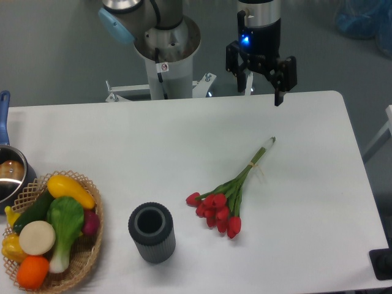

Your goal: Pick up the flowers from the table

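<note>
The flowers (228, 197), a bunch of red tulip buds on long green tied stems, lie flat on the white table (184, 141), right of centre. The buds point to the lower left and the stem ends to the upper right. My gripper (261, 92) hangs above the table's far edge, well behind the stem ends. Its two black fingers are spread apart and hold nothing.
A dark ribbed cup (152, 233) stands upright left of the buds. A wicker basket (89, 254) of toy vegetables, including a green leafy one with a white stalk (64, 229), sits at the front left. A pot (9, 174) is at the left edge. The robot base (165, 55) is behind the table.
</note>
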